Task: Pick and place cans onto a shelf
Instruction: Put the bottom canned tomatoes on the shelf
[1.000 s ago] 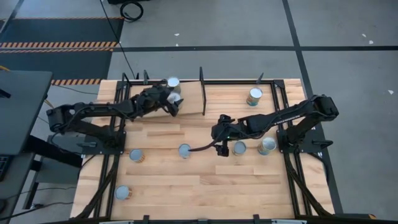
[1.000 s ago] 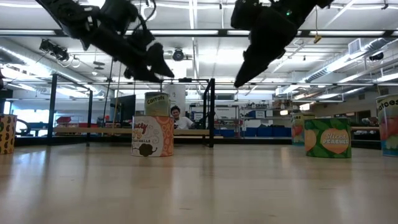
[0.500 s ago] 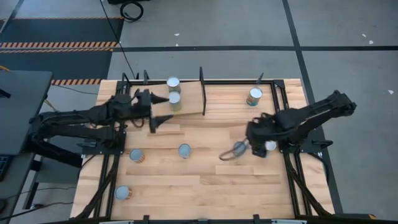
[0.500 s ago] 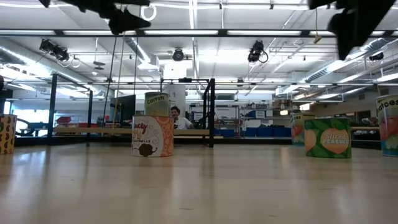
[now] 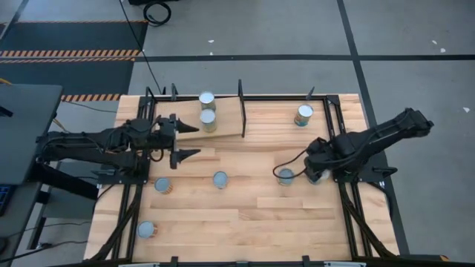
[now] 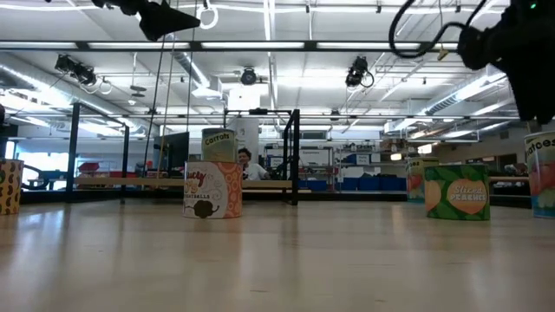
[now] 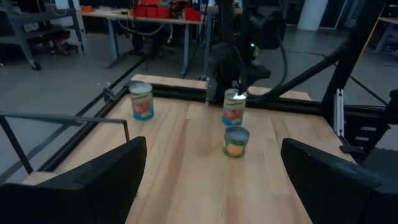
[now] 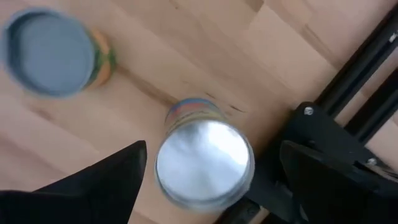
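Observation:
My left gripper [image 5: 194, 140] is open and empty, raised above the table's left part, near the shelf [image 5: 267, 111] with its black divider [image 5: 241, 111]. Two cans [image 5: 207, 98] [image 5: 208, 119] stand on the shelf left of the divider, and one can [image 5: 303, 115] stands to its right. My right gripper [image 8: 211, 152] is open above a silver-topped can [image 8: 204, 163] at the table's right edge. Its fingers stand on either side of this can without touching it. Another can [image 5: 286, 176] stands just to the left.
Three more cans stand on the table: one near the middle [image 5: 220, 179], one at the left [image 5: 162, 185] and one at the near left [image 5: 146, 230]. Black frame rails [image 5: 345, 185] run close beside the right gripper's can.
My left gripper has drawn back from the can on the shelf toward the table's left edge and risen; the can stays standing there. My right gripper has swung from the table's middle toward the right edge and now hangs over the can there.

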